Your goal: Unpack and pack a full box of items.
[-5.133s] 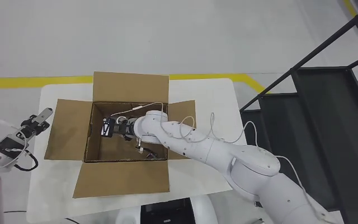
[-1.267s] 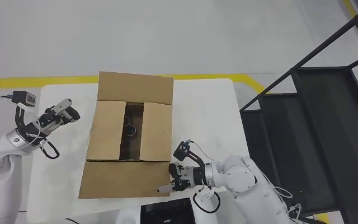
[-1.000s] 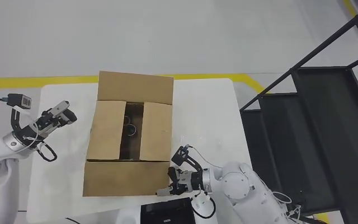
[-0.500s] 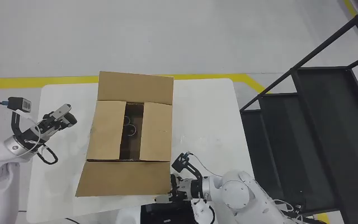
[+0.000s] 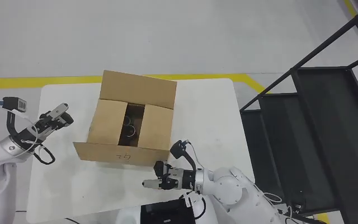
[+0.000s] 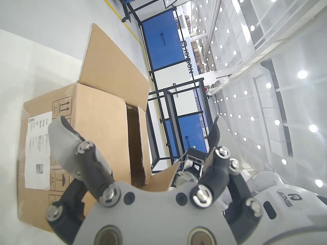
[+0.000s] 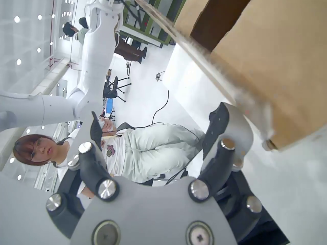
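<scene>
The cardboard box [image 5: 112, 120] stands mid-table with both side flaps folded in. A gap between them shows dark items [image 5: 130, 126] inside. Its far flap [image 5: 140, 88] stands up, and its near flap [image 5: 120, 152] is lifted off the table. My right gripper [image 5: 152, 176] is open at the near flap's right corner. In the right wrist view the right gripper [image 7: 158, 123] has one finger [image 7: 230, 118] right under the flap's edge [image 7: 204, 59]. My left gripper [image 5: 60, 116] hangs open left of the box, apart from it; the left wrist view looks past the left gripper [image 6: 138, 131] at the box's labelled side [image 6: 89, 118].
The white table [image 5: 207, 112] has bare room to the right of the box and along the left edge. A black device [image 5: 168, 210] sits at the front edge. Black metal stairs [image 5: 313, 112] stand beyond the table on the right.
The near flap, lying flat outward half a second ago, now stands lifted. My right gripper has moved left and toward the box beneath it. The box has turned slightly. The left gripper barely moved.
</scene>
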Tool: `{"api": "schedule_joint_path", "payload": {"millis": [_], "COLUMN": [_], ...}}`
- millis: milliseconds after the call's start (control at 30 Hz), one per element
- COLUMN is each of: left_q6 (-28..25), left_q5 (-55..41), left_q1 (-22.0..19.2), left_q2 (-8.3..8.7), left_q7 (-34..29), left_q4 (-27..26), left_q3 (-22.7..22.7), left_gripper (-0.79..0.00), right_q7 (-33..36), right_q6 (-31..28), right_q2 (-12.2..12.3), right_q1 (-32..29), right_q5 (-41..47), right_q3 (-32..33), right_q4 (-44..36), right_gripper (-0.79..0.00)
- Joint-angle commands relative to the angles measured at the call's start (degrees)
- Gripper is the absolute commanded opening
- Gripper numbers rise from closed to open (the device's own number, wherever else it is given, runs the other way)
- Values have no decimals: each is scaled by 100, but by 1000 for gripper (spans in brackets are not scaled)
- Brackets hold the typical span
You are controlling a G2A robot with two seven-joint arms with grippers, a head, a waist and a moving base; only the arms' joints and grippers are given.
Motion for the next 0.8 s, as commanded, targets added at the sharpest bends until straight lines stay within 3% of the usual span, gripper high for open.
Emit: {"api": "schedule_joint_path", "payload": {"millis": [0,133,267,433,767], "left_q6": [1,-1,41,238,54], "left_q5": [20,-17,-79,-230,335], "left_q1": [17,42,50,38,62], "left_q2": [1,6,40,96,127], "left_q7": [2,-78,-702,-1592,-1608], "left_q4": [-30,-123,-271,-161,86], "left_q3": [29,75,177,286,624], "left_gripper": [0,0,0,0,0], "right_q7": [-343,-1138,-1714,-1857,-2116], "right_q6": [86,392,588,650,672], "right_q2": [-21,-81,-155,-203,-242], "right_q1": [114,413,667,901,1324], "right_q5": [-66,-603,-944,-992,-1029], "right_q3": [-36,-169,-432,-599,-519], "right_q4": [153,457,639,751,852], "right_gripper": [0,0,0,0,0]}}
